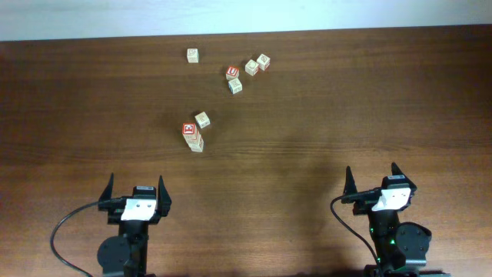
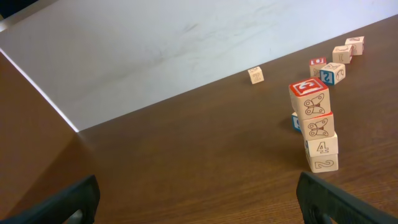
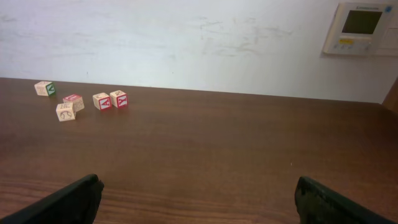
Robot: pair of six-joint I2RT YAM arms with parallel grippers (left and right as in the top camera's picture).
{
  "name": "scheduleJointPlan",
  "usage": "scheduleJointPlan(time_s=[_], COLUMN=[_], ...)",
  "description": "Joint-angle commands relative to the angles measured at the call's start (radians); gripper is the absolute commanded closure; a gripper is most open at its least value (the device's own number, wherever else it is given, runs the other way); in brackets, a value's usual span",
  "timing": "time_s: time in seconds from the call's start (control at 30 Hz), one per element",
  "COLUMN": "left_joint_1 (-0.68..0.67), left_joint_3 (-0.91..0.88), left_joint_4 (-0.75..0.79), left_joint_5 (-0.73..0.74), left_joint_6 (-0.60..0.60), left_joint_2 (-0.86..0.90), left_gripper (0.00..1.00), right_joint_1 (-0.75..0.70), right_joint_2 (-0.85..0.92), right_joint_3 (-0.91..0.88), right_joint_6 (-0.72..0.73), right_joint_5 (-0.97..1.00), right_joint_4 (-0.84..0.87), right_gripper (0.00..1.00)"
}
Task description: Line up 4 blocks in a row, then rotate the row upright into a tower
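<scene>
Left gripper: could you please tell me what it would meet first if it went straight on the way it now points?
Probably nothing: the open left gripper faces bare table. The block stack stands off to the right, roughly in line with one finger, so that finger might graze it; depth is unclear.

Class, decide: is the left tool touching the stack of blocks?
Apart. The overhead view shows a stretch of bare table between the open left tool and the stack of blocks.
</scene>
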Motion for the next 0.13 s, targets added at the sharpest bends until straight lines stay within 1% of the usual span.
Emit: scheduleJointPlan(time_s=[0.0, 0.1], left_joint_1=[0.001, 0.001], left_joint_3=[-0.008, -0.008], left_joint_4=[0.000, 0.000], left_joint_5=[-0.014, -0.014], left_joint_6=[0.012, 0.012], left_joint_2=[-0.011, -0.011], left_gripper=[0.01, 0.01], right_joint_1=[-0.006, -0.006], right_joint_2=[-0.007, -0.007], right_joint_3=[-0.009, -0.009], right_joint_6=[0.001, 0.001], right_joint_5=[0.005, 0.005], right_joint_4=[-0.001, -0.001], right_gripper=[0.02, 0.02])
